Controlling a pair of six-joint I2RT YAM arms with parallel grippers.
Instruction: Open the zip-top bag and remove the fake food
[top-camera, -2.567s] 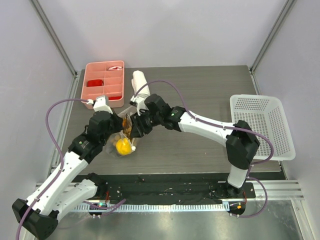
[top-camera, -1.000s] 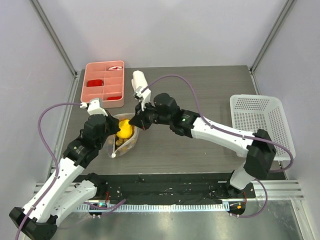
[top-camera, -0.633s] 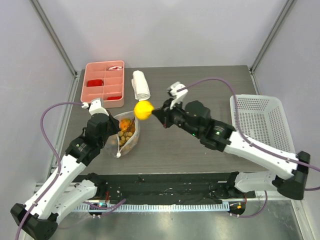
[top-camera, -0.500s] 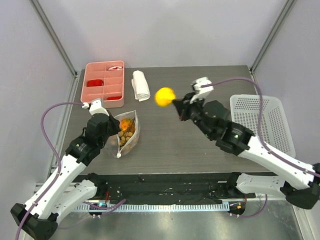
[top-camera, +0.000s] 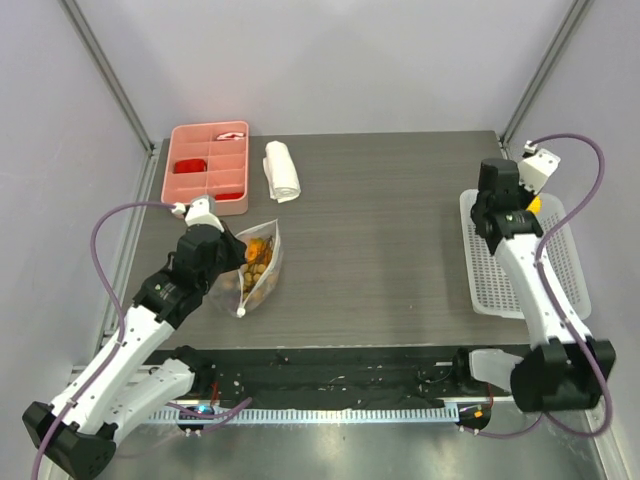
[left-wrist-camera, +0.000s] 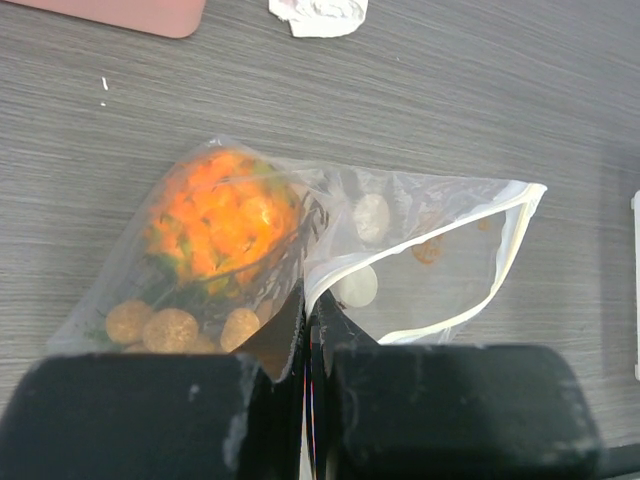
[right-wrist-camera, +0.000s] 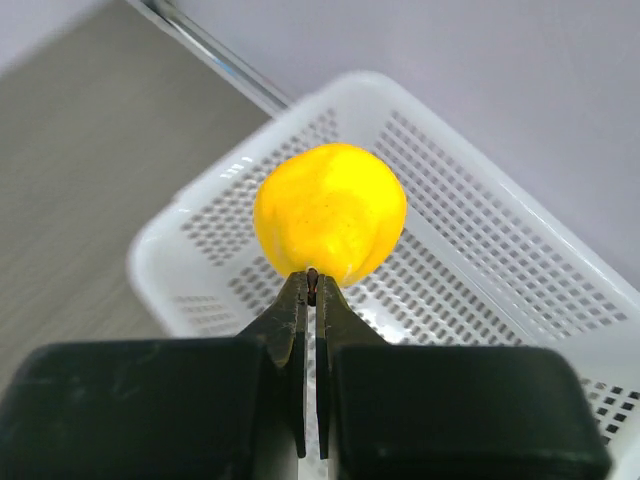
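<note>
The clear zip-top bag (top-camera: 256, 270) lies open on the dark table, left of centre. In the left wrist view my left gripper (left-wrist-camera: 308, 305) is shut on the bag's (left-wrist-camera: 420, 270) open white zip edge. An orange spiky fruit (left-wrist-camera: 215, 215) and brown balls (left-wrist-camera: 165, 325) are inside it. At the far right my right gripper (right-wrist-camera: 312, 280) is shut on the stem of the yellow pear-like fruit (right-wrist-camera: 330, 212). It holds that fruit above the white basket (right-wrist-camera: 480, 250). In the top view the fruit (top-camera: 536, 205) shows only partly behind the right wrist.
A pink compartment tray (top-camera: 207, 167) with red pieces sits at the back left, with a rolled white towel (top-camera: 281, 170) beside it. The white mesh basket (top-camera: 515, 265) stands at the table's right edge. Metal frame posts rise at the back corners.
My right arm lifted the yellow fruit out of the bag and swung it right across the table to above the basket. My left gripper has kept hold of the bag.
</note>
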